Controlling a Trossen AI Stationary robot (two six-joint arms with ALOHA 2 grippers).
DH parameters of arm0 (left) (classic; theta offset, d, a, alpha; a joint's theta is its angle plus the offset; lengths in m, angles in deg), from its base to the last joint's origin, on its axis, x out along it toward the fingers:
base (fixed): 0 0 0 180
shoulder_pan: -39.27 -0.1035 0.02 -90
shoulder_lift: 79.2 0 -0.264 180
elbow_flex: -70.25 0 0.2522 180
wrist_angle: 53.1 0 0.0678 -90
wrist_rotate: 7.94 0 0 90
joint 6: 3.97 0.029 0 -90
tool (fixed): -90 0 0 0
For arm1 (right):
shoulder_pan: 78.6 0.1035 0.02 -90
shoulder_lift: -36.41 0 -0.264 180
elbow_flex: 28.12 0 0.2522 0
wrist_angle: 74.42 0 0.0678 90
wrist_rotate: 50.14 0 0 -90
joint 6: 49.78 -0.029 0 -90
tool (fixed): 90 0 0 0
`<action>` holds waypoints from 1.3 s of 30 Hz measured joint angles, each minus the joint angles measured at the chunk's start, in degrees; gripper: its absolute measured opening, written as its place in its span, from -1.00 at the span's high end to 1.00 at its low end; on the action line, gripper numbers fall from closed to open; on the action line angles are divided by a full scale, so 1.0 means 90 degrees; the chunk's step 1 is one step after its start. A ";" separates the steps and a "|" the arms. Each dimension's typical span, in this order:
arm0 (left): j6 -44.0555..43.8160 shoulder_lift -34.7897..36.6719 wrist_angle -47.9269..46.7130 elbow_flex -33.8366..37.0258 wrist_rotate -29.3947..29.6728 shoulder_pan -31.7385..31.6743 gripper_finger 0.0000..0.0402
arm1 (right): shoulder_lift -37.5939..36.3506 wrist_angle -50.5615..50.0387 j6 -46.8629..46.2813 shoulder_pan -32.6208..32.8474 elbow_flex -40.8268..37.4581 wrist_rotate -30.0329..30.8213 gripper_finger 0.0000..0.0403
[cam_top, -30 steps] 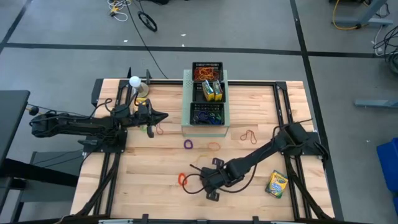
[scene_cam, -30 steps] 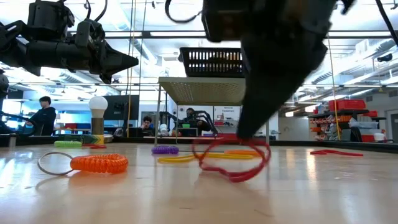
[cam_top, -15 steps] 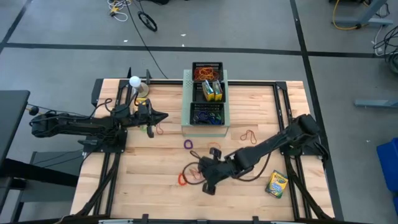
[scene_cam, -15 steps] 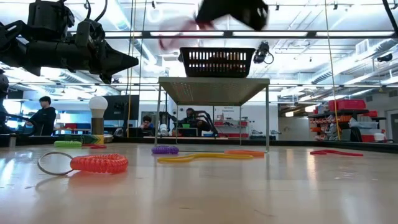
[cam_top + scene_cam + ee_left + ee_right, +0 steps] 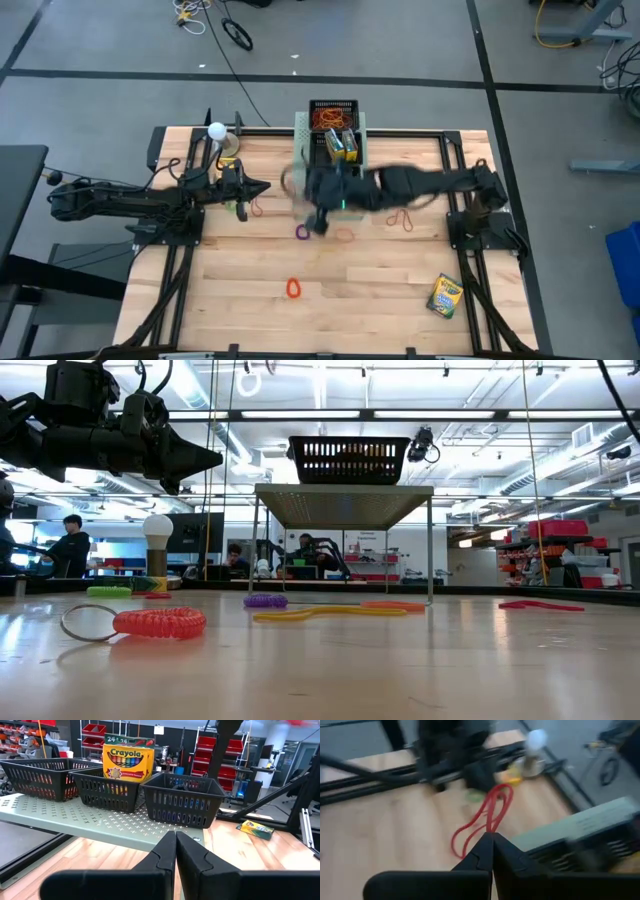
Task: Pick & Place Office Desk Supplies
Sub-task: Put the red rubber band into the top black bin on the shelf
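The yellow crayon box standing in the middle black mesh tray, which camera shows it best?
The left wrist view: the yellow crayon box stands upright in the middle black mesh tray, its label facing the camera. The high view shows only its top. The low and right wrist views do not show it.

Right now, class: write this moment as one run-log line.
right gripper: shut on red rubber band, by pale-green box | left gripper: shut, empty, at left of table | crayon box: on table

Four cameras: one overhead, one at tabletop level, two on the wrists.
The overhead looks straight down; the low one faces level across the table (image 5: 420, 660); both see the mesh trays (image 5: 332, 150).
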 joint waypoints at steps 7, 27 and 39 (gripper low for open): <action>0.0000 0.0000 0.0000 0.0000 0.0000 0.0002 0.90 | 0.0004 -0.0179 0.1120 -0.1460 0.0671 -0.0080 0.98; 0.0000 0.0002 0.0000 0.0000 0.0000 0.0000 0.90 | 0.0521 -0.0362 0.2167 -0.4090 0.0698 -0.1175 0.98; 0.0000 0.0002 0.0000 0.0000 -0.0002 0.0000 0.90 | 0.1201 -0.0369 0.2334 -0.4588 0.0693 -0.1572 0.97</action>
